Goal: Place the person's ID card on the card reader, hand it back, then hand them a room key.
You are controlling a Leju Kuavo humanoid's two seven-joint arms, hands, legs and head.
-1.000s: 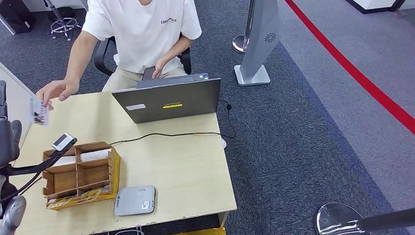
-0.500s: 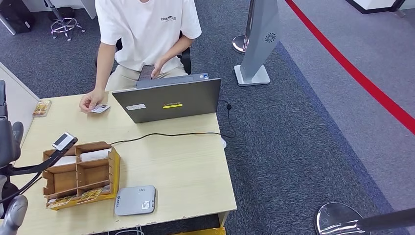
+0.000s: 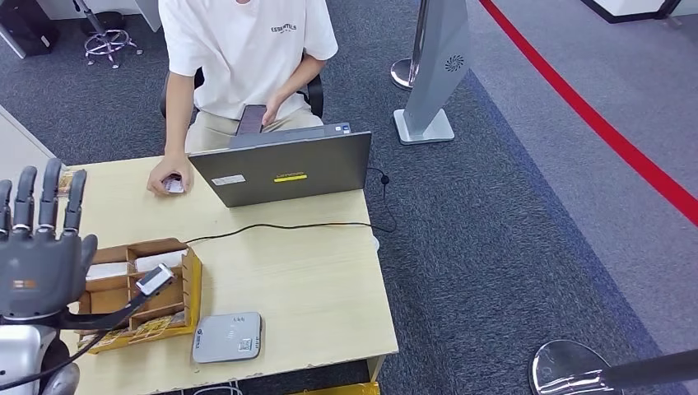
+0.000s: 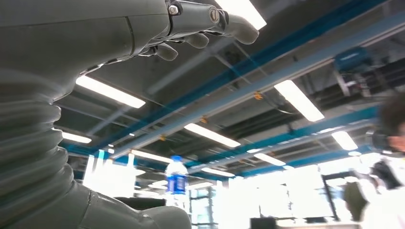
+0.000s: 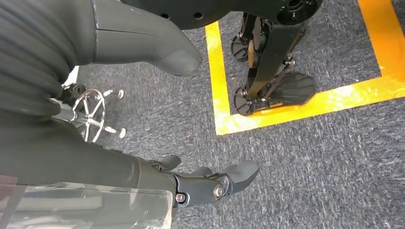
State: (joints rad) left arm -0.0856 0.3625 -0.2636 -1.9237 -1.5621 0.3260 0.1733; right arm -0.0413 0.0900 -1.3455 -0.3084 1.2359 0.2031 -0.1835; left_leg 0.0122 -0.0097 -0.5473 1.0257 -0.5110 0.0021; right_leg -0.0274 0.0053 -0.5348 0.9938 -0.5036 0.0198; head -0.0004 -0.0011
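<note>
The person's hand rests on a small ID card [image 3: 172, 184] lying on the table just left of the laptop. The grey card reader [image 3: 227, 336] lies flat near the table's front edge. To its left a wooden divider box [image 3: 190, 284] holds white cards [image 3: 156, 261] in its rear compartments. My left hand [image 3: 38, 247] is raised at the table's left end, fingers spread and pointing up, holding nothing; the left wrist view has its fingers [image 4: 200, 19] stretched out against a ceiling. My right hand [image 5: 205, 183] hangs over the carpet, fingers apart, nothing in it.
A grey laptop [image 3: 284, 167] stands open at the back of the table [image 3: 313, 296], its black cable [image 3: 280, 225] running right across the top. A seated person [image 3: 247, 49] in a white shirt faces me. A small booklet [image 3: 66, 183] lies at the far left. A stanchion base [image 3: 568, 368] stands on the floor to the right.
The person brought the card from the table's left edge down beside the laptop and now covers it with a hand. My left hand rose into view with fingers spread.
</note>
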